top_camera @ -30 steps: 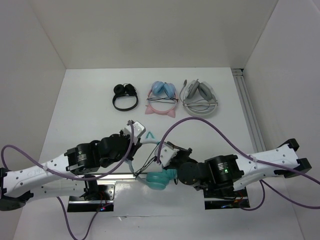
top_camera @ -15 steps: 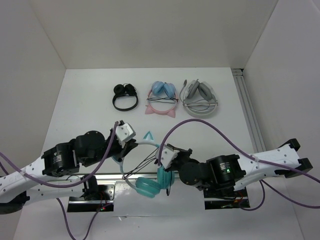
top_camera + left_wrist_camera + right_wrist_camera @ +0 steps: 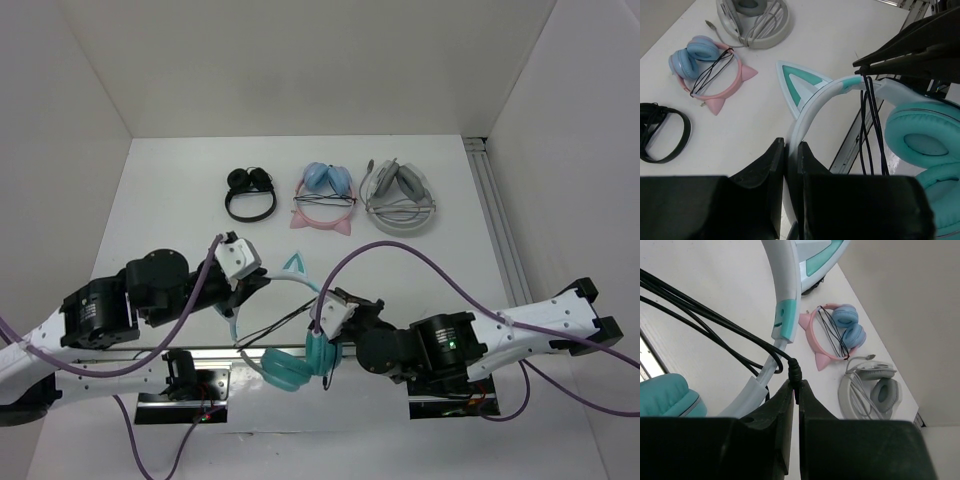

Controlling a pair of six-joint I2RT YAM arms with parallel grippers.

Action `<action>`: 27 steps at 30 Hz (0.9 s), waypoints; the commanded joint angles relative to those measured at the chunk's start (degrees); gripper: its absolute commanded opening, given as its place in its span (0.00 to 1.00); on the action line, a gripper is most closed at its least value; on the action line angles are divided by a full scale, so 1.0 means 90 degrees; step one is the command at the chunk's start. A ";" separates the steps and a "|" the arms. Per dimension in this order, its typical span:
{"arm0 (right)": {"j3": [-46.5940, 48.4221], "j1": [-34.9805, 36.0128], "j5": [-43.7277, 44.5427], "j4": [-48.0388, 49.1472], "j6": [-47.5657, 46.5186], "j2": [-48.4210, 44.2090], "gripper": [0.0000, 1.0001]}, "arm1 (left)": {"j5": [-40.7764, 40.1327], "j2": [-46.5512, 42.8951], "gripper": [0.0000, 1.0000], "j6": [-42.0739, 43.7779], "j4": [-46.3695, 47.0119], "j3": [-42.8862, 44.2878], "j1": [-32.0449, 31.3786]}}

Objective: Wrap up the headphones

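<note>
Teal headphones [image 3: 286, 371], headband [image 3: 807, 105] pinched in left gripper [image 3: 791, 151], cable [image 3: 715, 321] in right gripper [image 3: 796, 390]

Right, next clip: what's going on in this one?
Both arms hold the teal cat-ear headphones between them near the front edge of the table. The left pincer is shut on the white headband; the right pincer is shut on the black cable, whose strands cross the band. A black pair, a pink-and-blue pair and a grey pair lie in a row farther back.
</note>
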 commanded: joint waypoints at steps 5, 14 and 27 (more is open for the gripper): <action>-0.0107 -0.0097 0.1092 -0.0009 -0.0137 -0.0292 0.30 | 0.0409 0.0158 0.00 -0.0354 0.0022 0.0760 -0.0046; -0.0048 -0.0097 0.1092 -0.0009 -0.0079 -0.0351 0.40 | 0.0175 0.0489 0.00 -0.0637 0.0021 0.0760 -0.0046; 0.0381 -0.0097 0.2907 0.0390 0.0624 -0.1181 0.93 | -0.1504 0.0744 0.00 -0.1419 0.0089 0.0224 -0.0046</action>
